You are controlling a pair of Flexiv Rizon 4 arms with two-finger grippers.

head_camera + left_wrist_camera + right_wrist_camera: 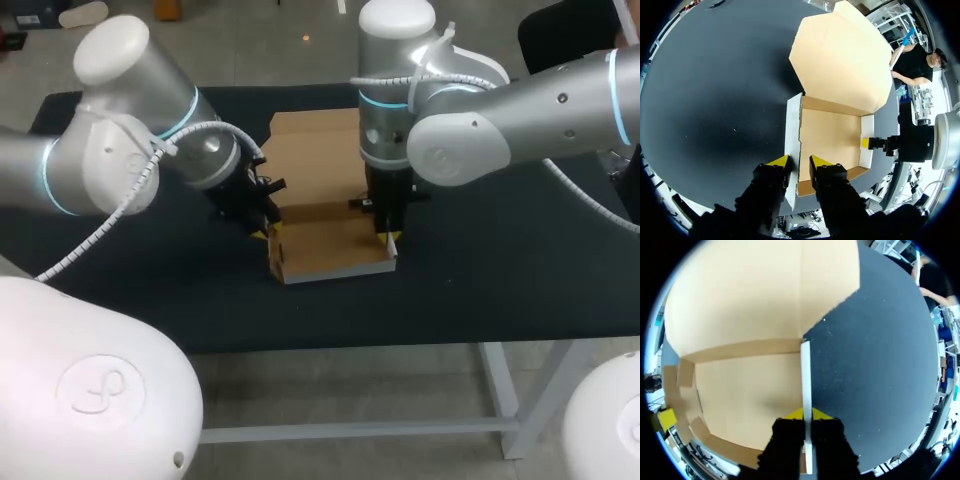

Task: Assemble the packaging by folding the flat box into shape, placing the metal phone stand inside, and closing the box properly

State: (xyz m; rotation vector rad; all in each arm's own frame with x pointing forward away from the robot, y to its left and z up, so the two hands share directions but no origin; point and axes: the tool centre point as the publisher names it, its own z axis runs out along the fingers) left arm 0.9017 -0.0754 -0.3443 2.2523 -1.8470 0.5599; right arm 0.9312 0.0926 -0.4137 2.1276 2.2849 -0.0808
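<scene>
My right tool (805, 416) pinches a box (740, 390) wall; my left tool (799, 162) is not gripping. Uneven pulling may buckle it.

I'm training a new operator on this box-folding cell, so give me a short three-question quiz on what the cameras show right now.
1. True or false: the lid of the cardboard box is closed.
2. Which gripper is shut on the box? A) left gripper B) right gripper C) neither
3. Fill in: inside, the box is ____.

Key:
1. False. The lid lies open behind the tray.
2. B. It pinches one side wall, while the left gripper's open fingers only straddle the other.
3. Empty.
</scene>
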